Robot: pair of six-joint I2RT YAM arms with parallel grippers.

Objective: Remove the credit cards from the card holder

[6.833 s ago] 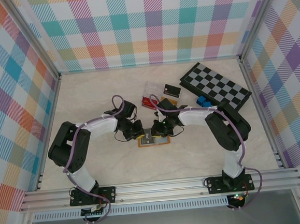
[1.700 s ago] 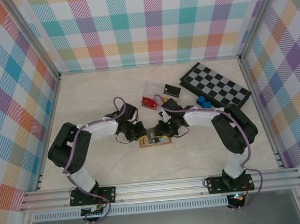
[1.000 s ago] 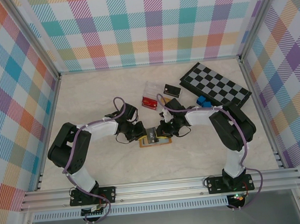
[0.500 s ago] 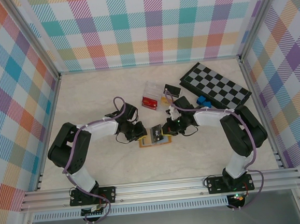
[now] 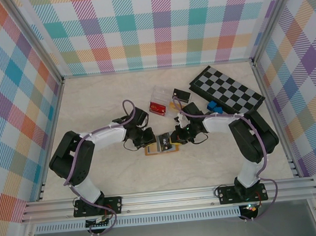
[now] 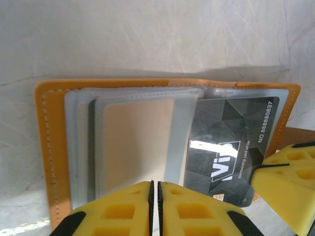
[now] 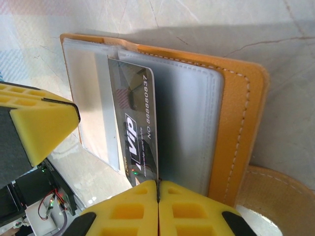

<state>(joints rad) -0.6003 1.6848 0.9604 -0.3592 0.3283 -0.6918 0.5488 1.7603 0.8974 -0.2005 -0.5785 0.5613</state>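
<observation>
Left gripper [image 6: 153,209] sits slightly open at the clear sleeves of the tan card holder [image 6: 49,147], which lies open mid-table [image 5: 91,101]. A dark credit card [image 7: 135,123] marked VIP juts partway from a pocket, its edge clamped in the closed right gripper [image 7: 158,209]. Far right, a chequered board [image 5: 227,90].
</observation>
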